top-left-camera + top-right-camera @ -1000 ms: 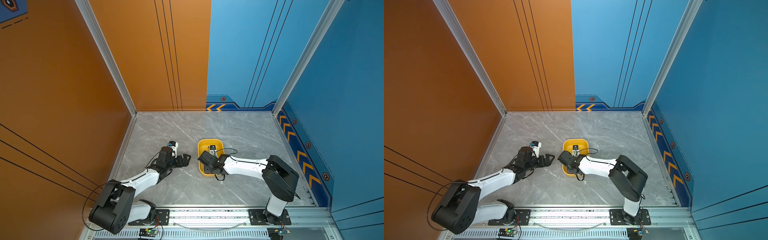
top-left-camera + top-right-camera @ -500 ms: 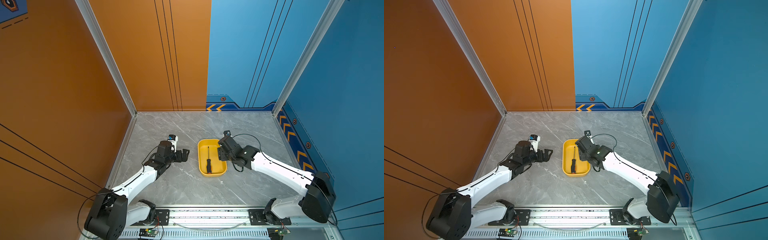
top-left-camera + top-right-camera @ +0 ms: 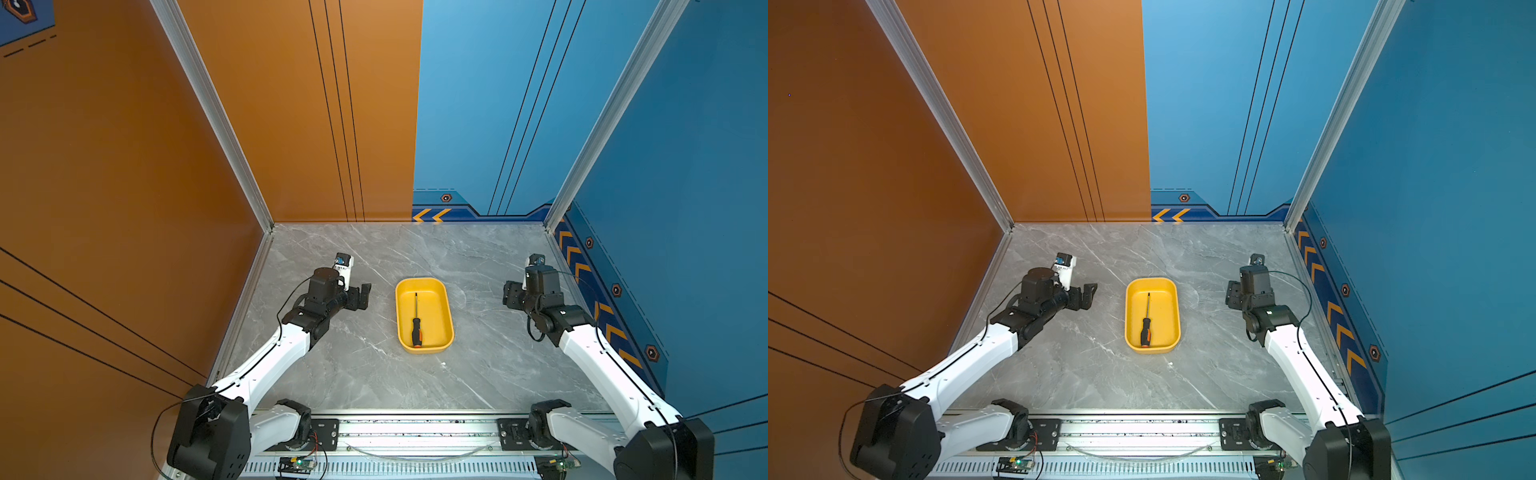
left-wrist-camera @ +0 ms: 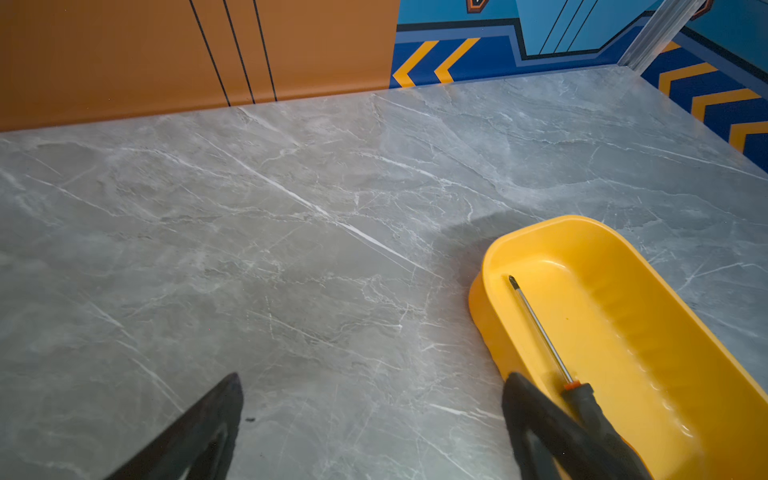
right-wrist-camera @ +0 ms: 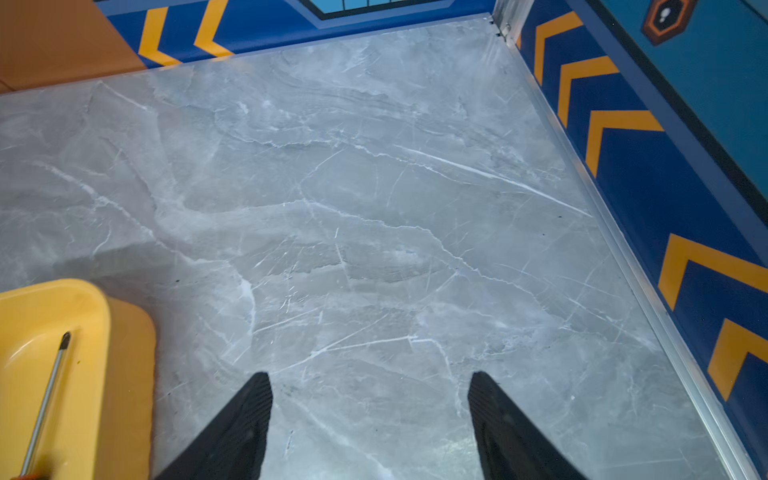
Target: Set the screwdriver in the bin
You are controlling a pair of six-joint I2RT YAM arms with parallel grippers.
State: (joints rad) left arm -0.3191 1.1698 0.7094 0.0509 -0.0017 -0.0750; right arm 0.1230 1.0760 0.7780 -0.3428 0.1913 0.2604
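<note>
The screwdriver lies flat inside the yellow bin in the middle of the grey marble table, shaft toward the back wall, black handle with orange end toward the front. The left wrist view shows the screwdriver in the bin; the right wrist view shows its shaft and a corner of the bin. My left gripper hangs open and empty left of the bin. My right gripper hangs open and empty well to the bin's right.
Orange walls close the left side and back left, blue walls with orange chevrons the back right and right. An aluminium rail with both arm bases runs along the table's front edge.
My right arm has drawn back from over the bin to the right side, leaving the screwdriver lying in the bin. My left arm has pulled back a little to the left.
</note>
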